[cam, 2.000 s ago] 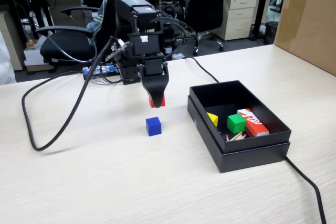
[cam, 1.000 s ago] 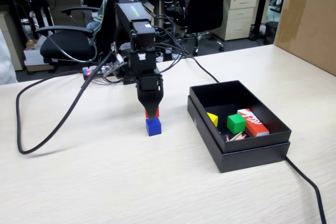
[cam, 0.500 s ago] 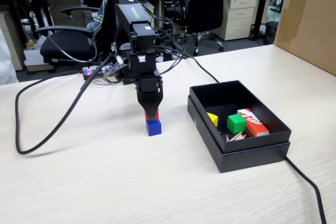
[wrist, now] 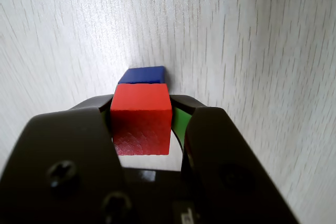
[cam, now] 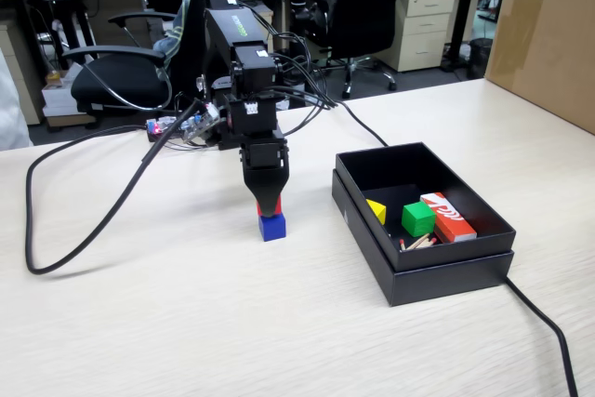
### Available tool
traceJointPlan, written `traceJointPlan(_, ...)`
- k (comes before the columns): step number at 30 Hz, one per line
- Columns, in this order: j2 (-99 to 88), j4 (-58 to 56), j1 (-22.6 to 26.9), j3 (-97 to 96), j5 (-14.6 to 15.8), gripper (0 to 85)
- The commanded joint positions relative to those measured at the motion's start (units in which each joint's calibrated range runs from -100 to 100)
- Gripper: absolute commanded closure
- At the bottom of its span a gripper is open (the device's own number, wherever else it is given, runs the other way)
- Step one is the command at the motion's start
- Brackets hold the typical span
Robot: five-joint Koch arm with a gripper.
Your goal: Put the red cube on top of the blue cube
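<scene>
The red cube (wrist: pixel 142 121) sits between the jaws of my gripper (wrist: pixel 142 103), which is shut on it. The blue cube (wrist: pixel 142 75) stands on the pale wooden table directly below the red cube. In the fixed view my gripper (cam: pixel 270 204) points straight down over the blue cube (cam: pixel 272 227), and only slivers of the red cube (cam: pixel 261 209) show beside the black jaws. The red cube is at the blue cube's top face; I cannot tell whether they touch.
A black open box (cam: pixel 437 276) stands to the right in the fixed view, holding a green cube (cam: pixel 417 218), a yellow piece (cam: pixel 376 211) and an orange-red box with white marks (cam: pixel 448 216). A black cable (cam: pixel 56 258) loops on the left. A cardboard box (cam: pixel 548 39) stands at the back right.
</scene>
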Motion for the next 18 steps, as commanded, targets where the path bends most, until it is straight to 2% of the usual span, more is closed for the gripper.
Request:
traceJointPlan(1,-0.6,1.4,0.0,5.6,0.2,84.6)
traceJointPlan(18,0.4,1.4,0.3,5.1,0.3,84.6)
